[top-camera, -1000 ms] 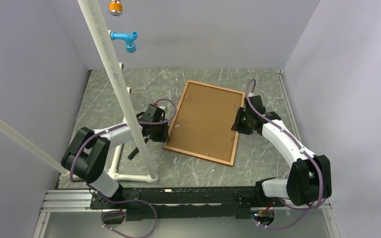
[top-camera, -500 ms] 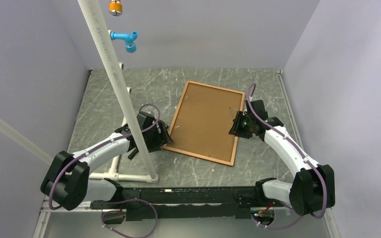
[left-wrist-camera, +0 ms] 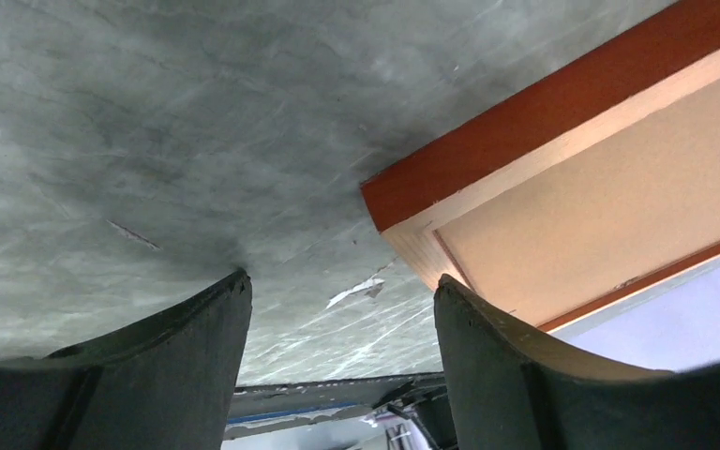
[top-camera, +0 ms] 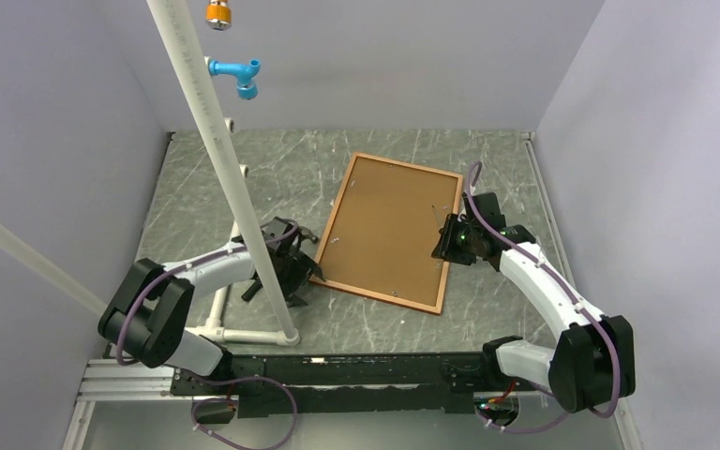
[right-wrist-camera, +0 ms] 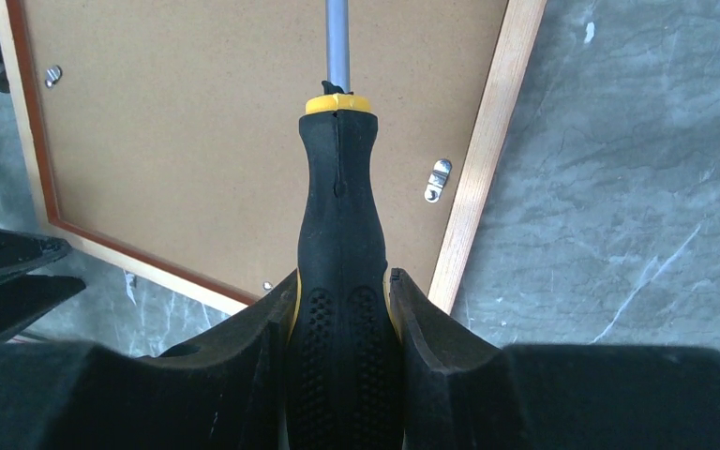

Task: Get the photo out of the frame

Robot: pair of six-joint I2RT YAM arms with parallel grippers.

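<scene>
The frame (top-camera: 375,293), a thin reddish-brown border, lies face down on the table. The photo shows only its plain brown board backing (top-camera: 389,225); its printed side is hidden. My left gripper (top-camera: 292,267) stands open just off the frame's near left corner, whose red border (left-wrist-camera: 544,112) and backing (left-wrist-camera: 619,206) lie ahead and to the right of the empty gap (left-wrist-camera: 342,286). My right gripper (right-wrist-camera: 342,291) is over the frame's right edge (right-wrist-camera: 487,159), shut on a black-and-yellow tool handle (right-wrist-camera: 342,234) whose steel shaft points across the backing (right-wrist-camera: 197,122).
A small metal clip (right-wrist-camera: 440,179) sits on the frame's right rail and another (right-wrist-camera: 52,74) at the far left. A tall white pipe (top-camera: 220,150) rises from a pipe base (top-camera: 244,335) beside my left arm. A dark object (top-camera: 251,292) lies near it.
My left gripper has opened and drawn back from the frame's left edge toward its near left corner. The right gripper has kept its grip on the tool and barely moved.
</scene>
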